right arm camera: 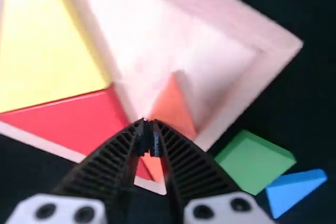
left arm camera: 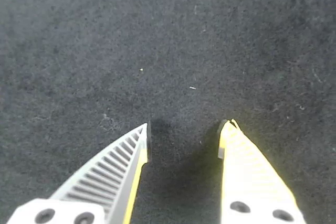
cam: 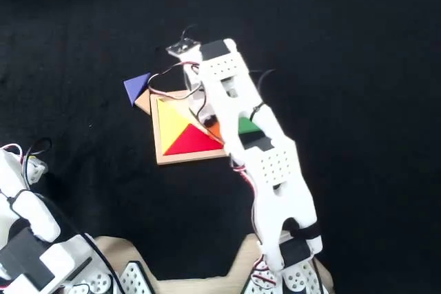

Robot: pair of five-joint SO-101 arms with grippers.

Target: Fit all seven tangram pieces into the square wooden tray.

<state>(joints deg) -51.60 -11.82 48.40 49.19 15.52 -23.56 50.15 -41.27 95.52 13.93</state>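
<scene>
Orange parallelogram (right arm camera: 173, 106) under closed end effector (right arm camera: 147, 139)

On table (cam: 358, 101), middle: tray (cam: 180, 159). In it, left large triangle (cam: 172, 119) touches near large triangle (cam: 194, 144). Parallelogram lies in its right part, with right gripper (right arm camera: 147, 139) over it. Four-sided piece (cam: 248, 126) sits just right of tray. Outer triangle (cam: 138, 86) lies off tray's far-left corner.

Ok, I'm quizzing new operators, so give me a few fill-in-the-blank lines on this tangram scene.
The large red triangle in the square wooden tray borders a large ___ triangle. The green wooden piece lies ___ the tray. The left gripper is ___. The right gripper, near the orange parallelogram, is ___.
Missing: yellow; outside; open; shut.
</scene>
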